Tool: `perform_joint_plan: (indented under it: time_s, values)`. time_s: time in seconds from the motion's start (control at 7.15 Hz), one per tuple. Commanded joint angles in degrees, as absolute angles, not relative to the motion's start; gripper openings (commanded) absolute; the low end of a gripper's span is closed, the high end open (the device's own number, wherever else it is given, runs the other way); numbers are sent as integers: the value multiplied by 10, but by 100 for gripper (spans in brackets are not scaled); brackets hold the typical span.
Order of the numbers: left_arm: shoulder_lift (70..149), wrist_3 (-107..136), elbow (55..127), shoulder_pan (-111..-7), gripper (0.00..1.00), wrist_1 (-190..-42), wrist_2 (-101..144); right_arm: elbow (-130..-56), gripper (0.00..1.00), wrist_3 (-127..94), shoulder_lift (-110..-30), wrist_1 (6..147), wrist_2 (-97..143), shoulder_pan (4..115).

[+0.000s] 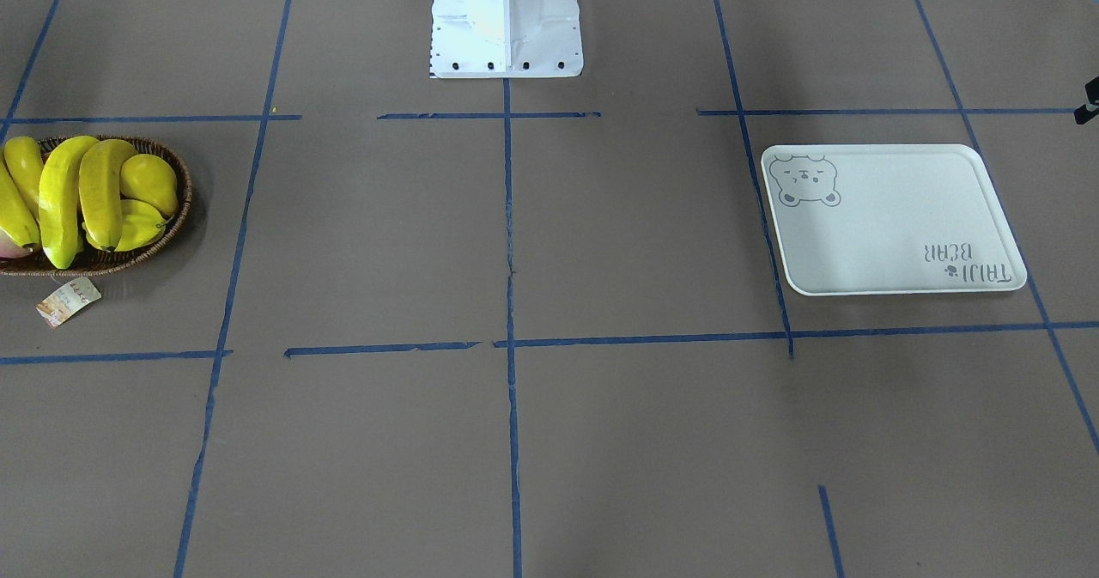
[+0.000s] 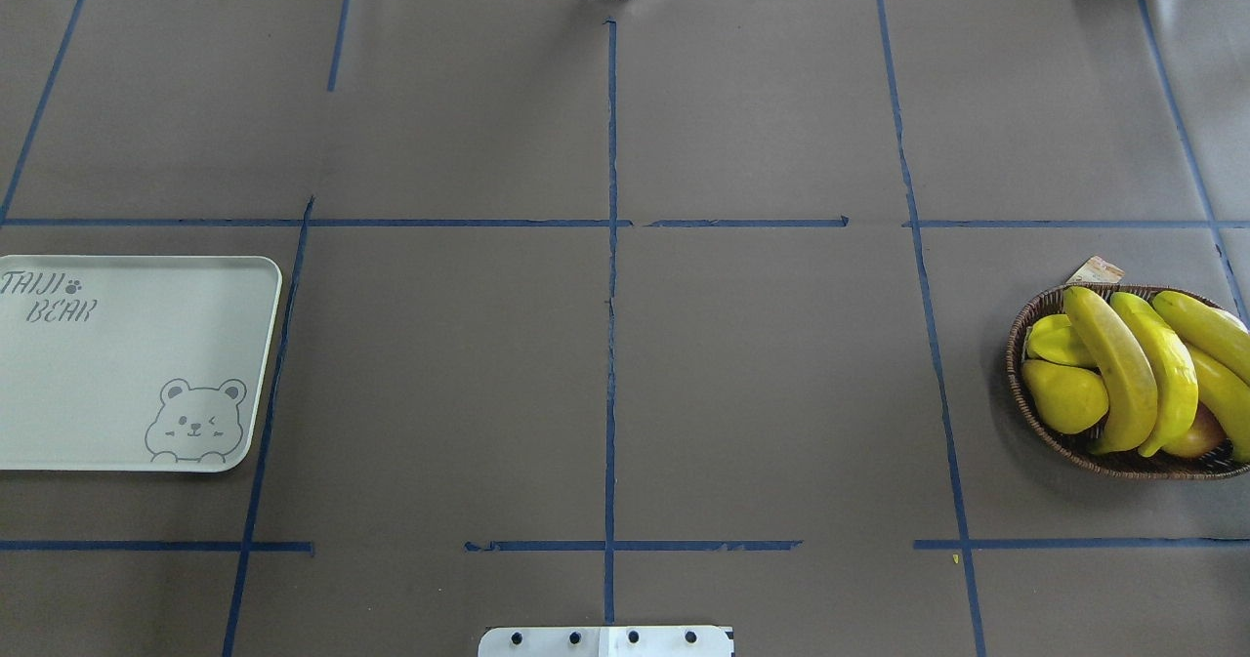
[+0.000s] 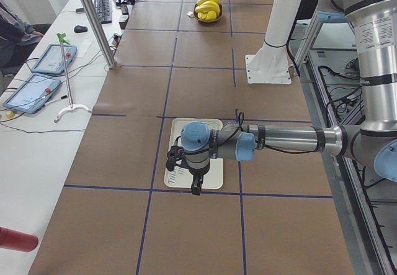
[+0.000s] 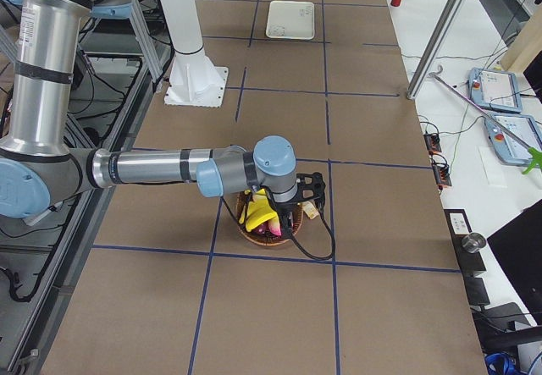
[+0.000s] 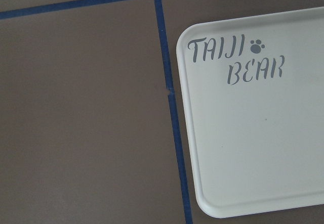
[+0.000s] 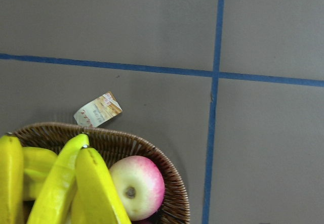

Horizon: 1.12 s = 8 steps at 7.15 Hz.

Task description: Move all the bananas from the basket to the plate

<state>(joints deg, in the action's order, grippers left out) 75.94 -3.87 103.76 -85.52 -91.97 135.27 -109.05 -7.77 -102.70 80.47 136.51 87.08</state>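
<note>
Several yellow bananas (image 1: 60,200) lie side by side in the brown wicker basket (image 1: 129,256), seen also from overhead (image 2: 1113,364) and in the right wrist view (image 6: 96,188). The white bear-print plate (image 1: 893,226) lies bare at the other end of the table (image 2: 117,364) and fills the right of the left wrist view (image 5: 253,133). My left gripper (image 3: 196,185) hangs over the plate's end; my right gripper (image 4: 292,214) hangs over the basket (image 4: 262,227). Both show only in the side views, and they are open.
The basket also holds a rounded yellow lemon (image 2: 1064,395), a ridged yellow starfruit (image 2: 1055,340) and a pink-and-cream apple (image 6: 139,186). Its paper tag (image 6: 98,110) lies on the table beside the rim. The robot's white base (image 1: 506,20) stands mid-table at the robot's edge.
</note>
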Motion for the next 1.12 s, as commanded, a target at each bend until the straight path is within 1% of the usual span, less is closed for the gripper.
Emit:
perform_joint_plan:
  time_s: [0.0, 0.42, 0.7, 0.98]
  values:
    - [759, -40, 1033, -855, 100, -919, 1354, -1140, 100, -114, -1027, 801, 1421, 867]
    - [759, -40, 1033, -854, 100, -920, 1354, -1142, 100, -113, -1013, 775, 1419, 815]
    - [760, -36, 1029, -841, 100, -920, 1354, -1173, 100, -196, -1012, 761, 1391, 765]
    - [760, -36, 1029, -840, 100, -920, 1354, -1200, 99, -227, -1013, 760, 1345, 711]
